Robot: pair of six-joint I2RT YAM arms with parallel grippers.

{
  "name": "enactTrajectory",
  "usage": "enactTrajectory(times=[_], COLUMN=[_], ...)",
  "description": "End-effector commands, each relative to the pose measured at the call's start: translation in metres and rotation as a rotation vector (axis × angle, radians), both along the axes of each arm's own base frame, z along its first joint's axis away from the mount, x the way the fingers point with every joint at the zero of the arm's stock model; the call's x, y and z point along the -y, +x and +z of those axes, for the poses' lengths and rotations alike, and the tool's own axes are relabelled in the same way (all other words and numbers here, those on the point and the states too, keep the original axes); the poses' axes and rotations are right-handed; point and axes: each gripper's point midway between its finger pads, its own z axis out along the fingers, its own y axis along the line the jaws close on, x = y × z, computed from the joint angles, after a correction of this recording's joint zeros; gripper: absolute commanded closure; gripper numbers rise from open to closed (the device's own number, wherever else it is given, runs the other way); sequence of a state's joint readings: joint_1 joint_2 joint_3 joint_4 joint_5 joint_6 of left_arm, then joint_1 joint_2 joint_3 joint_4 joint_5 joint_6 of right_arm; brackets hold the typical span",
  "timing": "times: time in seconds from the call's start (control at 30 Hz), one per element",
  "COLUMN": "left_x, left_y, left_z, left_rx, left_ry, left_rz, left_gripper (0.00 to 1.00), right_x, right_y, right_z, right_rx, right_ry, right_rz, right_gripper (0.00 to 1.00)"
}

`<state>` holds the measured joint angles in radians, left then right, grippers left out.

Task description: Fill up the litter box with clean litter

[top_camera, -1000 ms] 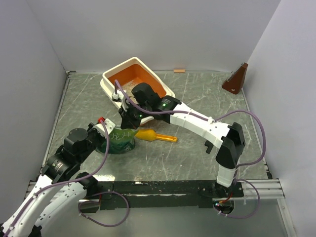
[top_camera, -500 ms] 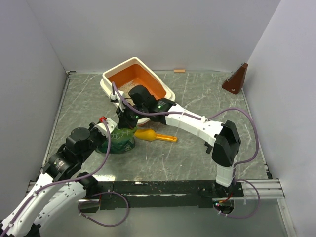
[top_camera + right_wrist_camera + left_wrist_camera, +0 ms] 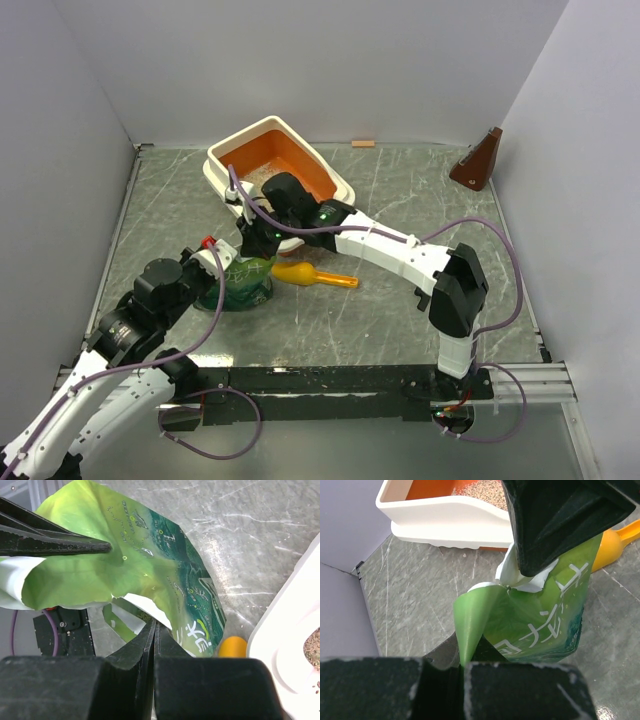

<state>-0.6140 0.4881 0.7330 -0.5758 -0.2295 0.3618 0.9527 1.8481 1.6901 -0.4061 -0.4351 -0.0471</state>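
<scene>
The litter box (image 3: 243, 135), cream rim and orange walls, sits at the back left with a little clean litter (image 3: 262, 178) on its floor. It also shows in the left wrist view (image 3: 445, 517) with litter (image 3: 485, 487) inside. A crinkled green bag (image 3: 245, 285) stands in front of it. My left gripper (image 3: 461, 667) is shut on a fold at the bag's (image 3: 540, 615) near corner. My right gripper (image 3: 155, 625) is shut on the torn top edge of the bag (image 3: 150, 555), reaching over it from the right (image 3: 255, 245).
A yellow-orange scoop (image 3: 315, 276) lies on the table right of the bag, its handle pointing right. A brown wedge-shaped object (image 3: 478, 160) stands at the back right. A small tan block (image 3: 363, 144) lies by the back wall. Grey walls enclose the table.
The right arm's elbow has swung a little to the left and its gripper has settled lower on the bag top. The left arm and the bag have hardly moved.
</scene>
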Motion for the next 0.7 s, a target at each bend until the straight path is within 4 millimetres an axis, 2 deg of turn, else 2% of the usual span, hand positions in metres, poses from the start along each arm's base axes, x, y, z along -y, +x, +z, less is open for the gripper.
enactTrajectory(times=[0.0,0.3,0.67], left_x=[0.012,0.015,0.021], left_y=[0.004,0.0,0.0], left_z=[0.05,0.056,0.055], left_rx=[0.157,0.176,0.178], left_ry=[-0.129,-0.138,-0.138], left_rz=[-0.038,-0.067,-0.097], left_gripper=[0.99,0.99,0.99], right_x=[0.007,0.018,0.004], right_y=[0.029,0.02,0.009], right_z=[0.022,0.001,-0.016], right_rx=[0.077,0.071,0.073], right_ry=[0.007,-0.121,-0.121], right_rz=[-0.052,0.037,0.15], right_gripper=[1.0,1.0,1.0])
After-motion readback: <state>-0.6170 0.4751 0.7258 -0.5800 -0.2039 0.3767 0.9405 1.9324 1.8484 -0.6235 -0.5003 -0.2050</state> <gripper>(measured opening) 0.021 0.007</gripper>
